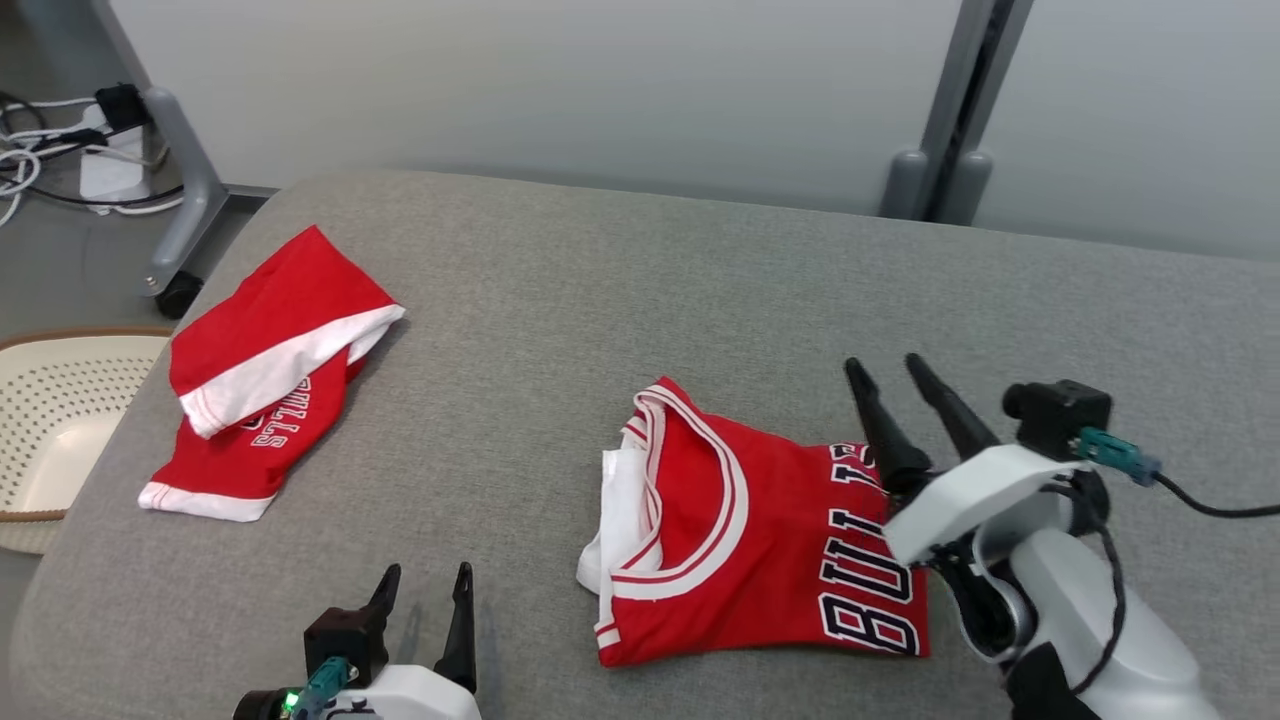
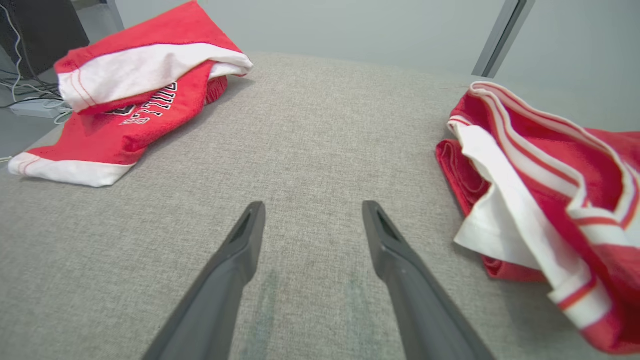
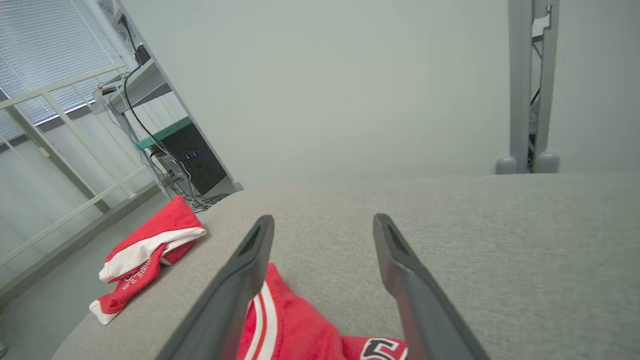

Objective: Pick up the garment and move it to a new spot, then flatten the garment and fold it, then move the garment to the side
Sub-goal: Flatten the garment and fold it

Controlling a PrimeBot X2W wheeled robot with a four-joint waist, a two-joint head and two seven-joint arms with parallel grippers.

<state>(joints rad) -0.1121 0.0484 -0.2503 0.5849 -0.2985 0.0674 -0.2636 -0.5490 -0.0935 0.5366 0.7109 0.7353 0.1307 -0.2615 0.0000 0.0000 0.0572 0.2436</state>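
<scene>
Item under inspection: red jersey (image 1: 760, 540), lying folded into a rough rectangle.
Location: on the near right part of the grey cushioned surface (image 1: 600, 300), directly in front of the right arm and well apart from the second red garment (image 1: 265, 370).
Condition: mostly flat; the neck end faces the robot's left, where a white inner layer sticks out and the edge is rumpled and slightly raised.
Material: smooth knit fabric in solid red, with white banding edged by thin red stripes around the curved neckline.
Lettering: large dark block letters outlined in white run along the near right portion; "BUL" is legible, and the remainder is covered by the gripper.
Right gripper (image 1: 882, 363): released, its two long dark tapered fingers spread apart with nothing between them, poised over the jersey's right end.
Left gripper (image 1: 428, 570): released, fingers parted over bare surface, near the front edge, holding nothing.
Second red garment: crumpled at the far left, red with a broad white band folded over the top and a white hem; "BULLS" reads upside down in small outlined letters.
Surface: grey woven upholstery with a fine grain and rounded corners.
Surroundings: a cream perforated basket (image 1: 50, 420) beside the left edge, on the floor.
</scene>
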